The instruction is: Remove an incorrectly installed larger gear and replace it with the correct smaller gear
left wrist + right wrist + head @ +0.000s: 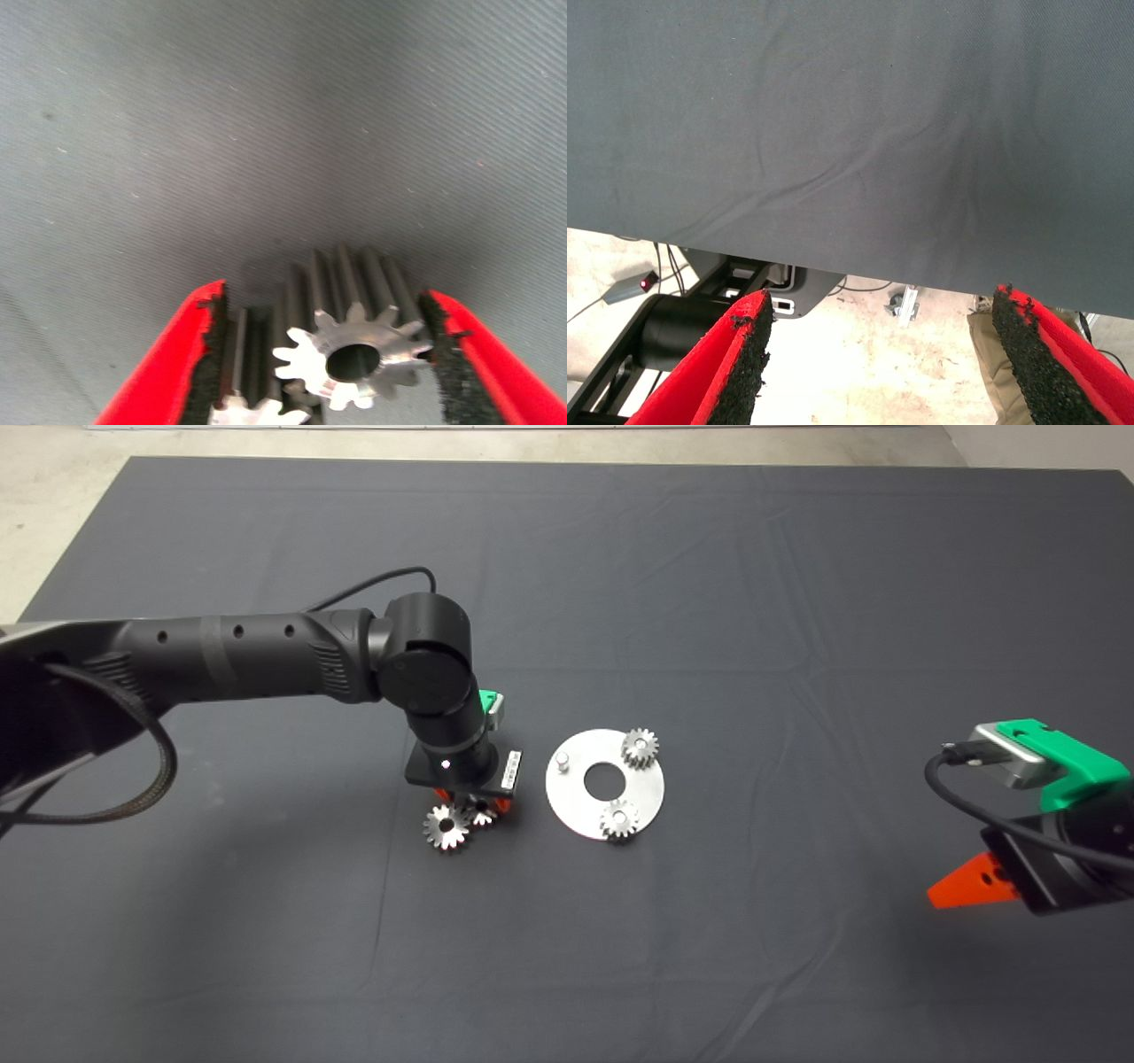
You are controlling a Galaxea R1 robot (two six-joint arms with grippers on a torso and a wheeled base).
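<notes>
Head view: left gripper [467, 808] low over larger gear [446, 826] and smaller gear [481, 813], both lying on the cloth-covered tabletop [709, 558] beside steel disc [576, 815]. Left wrist view: jaws wide, straddling toothed metal, gripping nothing; best centred on the smaller gear alone. Right wrist view: right gripper [877, 363] parked, jaws apart, empty.

The left arm [257, 657] is a matte black tube with small round holes, a ribbed section, a rounded elbow joint and a braided black cable. Both grippers carry green housings [1063, 766], and their red fingers [735, 372] bear rough black pads.
</notes>
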